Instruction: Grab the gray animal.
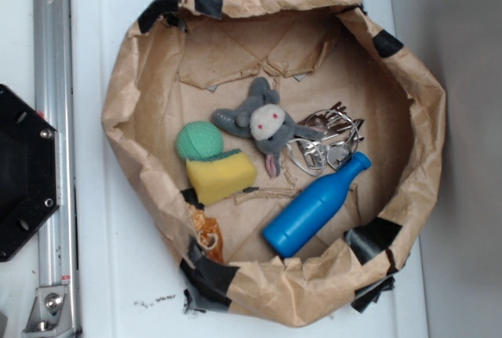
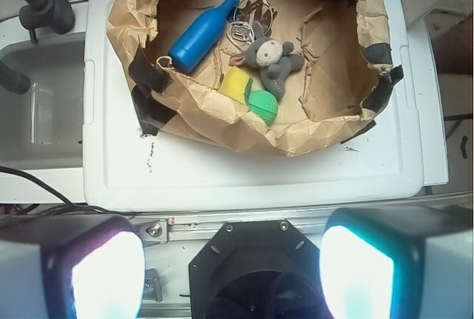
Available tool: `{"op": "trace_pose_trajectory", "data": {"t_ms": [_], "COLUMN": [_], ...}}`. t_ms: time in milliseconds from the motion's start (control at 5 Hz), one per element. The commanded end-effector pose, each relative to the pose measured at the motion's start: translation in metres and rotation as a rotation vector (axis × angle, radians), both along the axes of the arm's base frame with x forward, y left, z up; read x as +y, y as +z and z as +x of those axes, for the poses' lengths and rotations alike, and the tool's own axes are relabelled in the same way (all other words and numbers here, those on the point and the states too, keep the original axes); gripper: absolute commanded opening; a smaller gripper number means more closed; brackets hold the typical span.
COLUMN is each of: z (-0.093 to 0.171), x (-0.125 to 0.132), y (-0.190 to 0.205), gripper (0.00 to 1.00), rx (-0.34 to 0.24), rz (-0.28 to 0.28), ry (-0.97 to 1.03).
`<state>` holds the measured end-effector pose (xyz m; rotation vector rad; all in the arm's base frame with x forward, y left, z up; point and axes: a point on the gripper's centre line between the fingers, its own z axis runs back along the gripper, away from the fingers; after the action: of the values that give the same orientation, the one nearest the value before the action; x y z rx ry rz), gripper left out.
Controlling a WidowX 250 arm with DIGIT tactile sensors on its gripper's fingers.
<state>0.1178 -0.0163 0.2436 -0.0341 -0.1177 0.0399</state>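
- Gray animal (image 2: 268, 58) is my target, and my tool (image 2: 233, 274) hangs well back from it, over the rail at the near edge of the white worktop (image 2: 244, 175); its two pads sit wide apart with nothing between them.
- It lies on the floor of the brown paper basket (image 1: 427, 110), about mid-basket, face up with its cream patch showing.
- Around it: the green knitted ball (image 1: 198, 140) is just beside one leg and the yellow sponge near one ear, the bunch of metal keys (image 1: 328, 143) touches its other side, and the blue bottle (image 1: 315, 205) lies near its lower ear.
- I judge it light, soft and squashy, not slippery or fragile.
- Best hold, I reckon, is across the plump head or body from above; the floppy ears would slip free, and the key rings could snag a pad.
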Motion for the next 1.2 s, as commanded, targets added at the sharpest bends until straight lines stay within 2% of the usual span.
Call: {"op": "trace_pose_trajectory", "data": {"t_ms": [0,200,400,600,800,1000], "z": [0.0,0.05,0.095,0.133,0.153,0.155], "x": [0.0,0.013,0.021,0.031,0.051,0.072], "y": [0.0,-0.034,-0.061,-0.106,-0.143,-0.193], "gripper": [1.0,1.0,1.0,1.0,1.0,1.0], "rx": [0.0,-0.08,-0.091,-0.069,-0.009,0.14], "rz": [0.0,0.103,0.155,0.131,0.143,0.141], "ry": [0.0,-0.093,-0.118,-0.195,-0.182,-0.13]}}
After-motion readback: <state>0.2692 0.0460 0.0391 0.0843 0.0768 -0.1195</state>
